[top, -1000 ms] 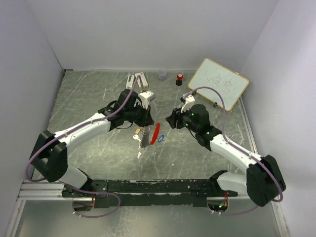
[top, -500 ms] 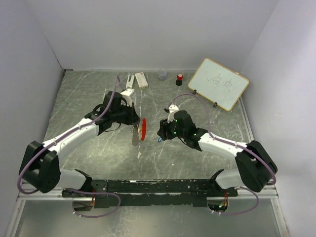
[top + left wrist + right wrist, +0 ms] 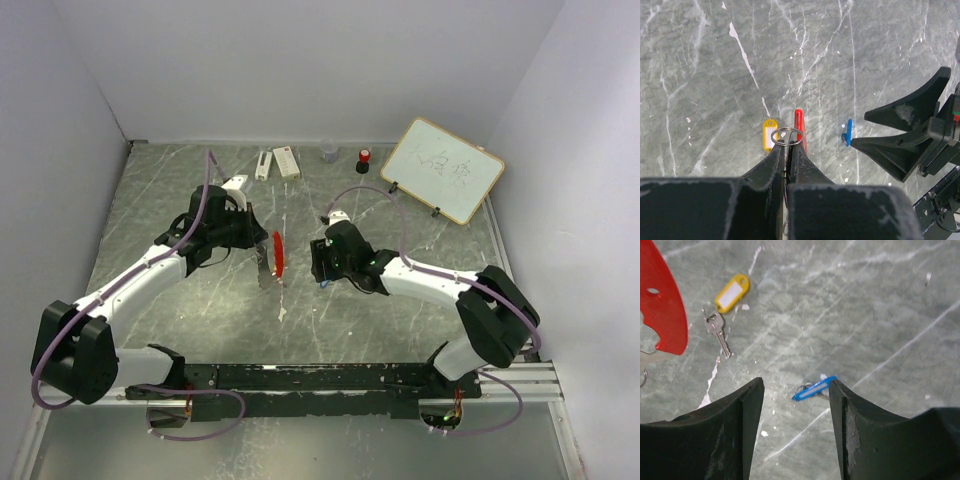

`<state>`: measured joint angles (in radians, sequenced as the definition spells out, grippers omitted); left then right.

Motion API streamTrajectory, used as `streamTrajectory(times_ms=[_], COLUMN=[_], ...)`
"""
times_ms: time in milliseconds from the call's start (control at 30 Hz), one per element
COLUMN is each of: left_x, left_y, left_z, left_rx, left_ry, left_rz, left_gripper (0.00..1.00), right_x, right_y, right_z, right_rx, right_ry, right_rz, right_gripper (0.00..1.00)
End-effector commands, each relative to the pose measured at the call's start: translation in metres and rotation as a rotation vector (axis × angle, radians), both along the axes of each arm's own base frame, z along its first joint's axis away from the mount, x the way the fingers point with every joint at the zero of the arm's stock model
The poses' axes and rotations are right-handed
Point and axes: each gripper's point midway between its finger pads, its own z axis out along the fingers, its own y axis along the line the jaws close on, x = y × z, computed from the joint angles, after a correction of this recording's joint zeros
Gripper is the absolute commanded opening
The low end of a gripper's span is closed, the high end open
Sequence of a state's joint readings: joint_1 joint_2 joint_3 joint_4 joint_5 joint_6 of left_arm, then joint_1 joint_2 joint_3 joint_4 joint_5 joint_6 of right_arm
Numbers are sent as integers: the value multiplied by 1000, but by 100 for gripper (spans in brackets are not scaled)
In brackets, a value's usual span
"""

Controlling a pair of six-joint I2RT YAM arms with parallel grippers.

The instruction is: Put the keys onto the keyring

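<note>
My left gripper (image 3: 788,147) is shut on the keyring (image 3: 787,136), a thin wire loop held above the table, and its long red tag (image 3: 278,252) hangs beside the fingers. My right gripper (image 3: 796,385) stands open, low over the table. A small blue tab (image 3: 814,388) on a tiny ring lies flat between its fingertips, one end close to the right finger. One silvery key (image 3: 719,332) lies on the table joined to a yellow tag (image 3: 732,292). A brass key does not show.
A whiteboard (image 3: 443,168) leans at the back right. A red-capped stamp (image 3: 364,158), a small clear cup (image 3: 329,150) and two white blocks (image 3: 278,162) stand along the back edge. Both grippers are close together mid-table.
Both arms have swung to the left. The left gripper carried the keyring and red tag with it. The right gripper came down over the blue tab, its jaws a little wider.
</note>
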<state>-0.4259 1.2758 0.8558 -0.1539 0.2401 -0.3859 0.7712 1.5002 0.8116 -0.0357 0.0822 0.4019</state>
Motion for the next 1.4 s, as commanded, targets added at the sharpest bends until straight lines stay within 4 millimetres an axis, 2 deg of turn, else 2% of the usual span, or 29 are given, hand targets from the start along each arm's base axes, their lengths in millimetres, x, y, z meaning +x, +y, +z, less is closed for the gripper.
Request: streamTrajectory(times_ms=[0,133,400,733,833,1200,1367], left_x=[4,2,-2,-3,-4,-5,-5], left_y=[-5,-5,-4,-1,-1,-4,-4], left_z=[13,12,10,9,8,7,8], left_rx=[-48,-56,-62,-65,-65,-82,-83], left_ry=[-40,-41,-41,-42,-39,-34,-36], left_rz=[-22,-32,-41,-45,-48,-64,-63], left_gripper=[7,7,7,7,7,7,7], right_x=[-15,-23,-26,-19,-17,-6,0], right_y=[-12,-12,-9,-2,-1,-12,-12], right_z=[-14,-18,-34,-46,-46,-24,-11], right_rx=[-26,-9,-4,-22,-28,-66,-64], right_ry=[93,127,163,178,174,96,52], right_rz=[-125,-154,-156,-155,-157,-191,-184], right_gripper=[55,56,56,54,48,4,0])
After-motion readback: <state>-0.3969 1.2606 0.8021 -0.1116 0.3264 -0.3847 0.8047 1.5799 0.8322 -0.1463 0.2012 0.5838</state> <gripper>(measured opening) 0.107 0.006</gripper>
